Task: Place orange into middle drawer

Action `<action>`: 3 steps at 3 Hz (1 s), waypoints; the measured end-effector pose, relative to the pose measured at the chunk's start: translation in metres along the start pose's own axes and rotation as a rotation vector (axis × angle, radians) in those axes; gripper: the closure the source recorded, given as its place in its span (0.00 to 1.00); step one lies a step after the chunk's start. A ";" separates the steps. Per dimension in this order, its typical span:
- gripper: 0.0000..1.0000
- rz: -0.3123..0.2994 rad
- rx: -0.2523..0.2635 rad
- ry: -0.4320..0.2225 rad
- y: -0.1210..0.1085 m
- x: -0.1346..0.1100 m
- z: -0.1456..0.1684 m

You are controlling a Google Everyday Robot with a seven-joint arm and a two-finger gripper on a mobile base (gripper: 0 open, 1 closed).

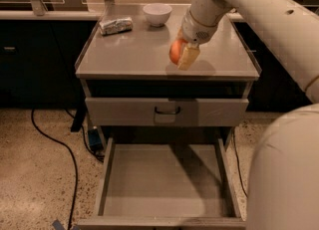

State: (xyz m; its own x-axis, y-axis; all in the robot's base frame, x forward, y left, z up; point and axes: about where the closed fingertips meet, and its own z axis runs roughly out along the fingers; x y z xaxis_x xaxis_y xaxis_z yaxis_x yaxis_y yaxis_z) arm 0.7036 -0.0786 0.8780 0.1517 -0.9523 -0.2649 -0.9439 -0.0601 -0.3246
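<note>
The orange is held between the fingers of my gripper, just above the front part of the grey cabinet top. One pale finger shows on the orange's right side; the other is hidden behind the fruit. The arm comes down from the upper right. The middle drawer is pulled open below, a wide shallow grey tray with nothing in it. It lies in front of and below the gripper.
A white bowl and a silvery packet sit at the back of the cabinet top. A shut drawer front with a dark loop handle is above the open tray. A black cable runs on the floor at left. My arm's pale body fills the right.
</note>
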 end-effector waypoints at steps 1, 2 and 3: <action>1.00 -0.001 0.055 -0.042 0.034 -0.024 -0.026; 1.00 0.021 0.116 -0.114 0.074 -0.038 -0.044; 1.00 0.102 0.101 -0.142 0.128 -0.022 -0.026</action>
State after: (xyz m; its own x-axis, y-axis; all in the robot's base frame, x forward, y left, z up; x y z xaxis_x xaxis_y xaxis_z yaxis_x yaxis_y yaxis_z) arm 0.5722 -0.0734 0.8657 0.1033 -0.8996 -0.4244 -0.9234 0.0718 -0.3770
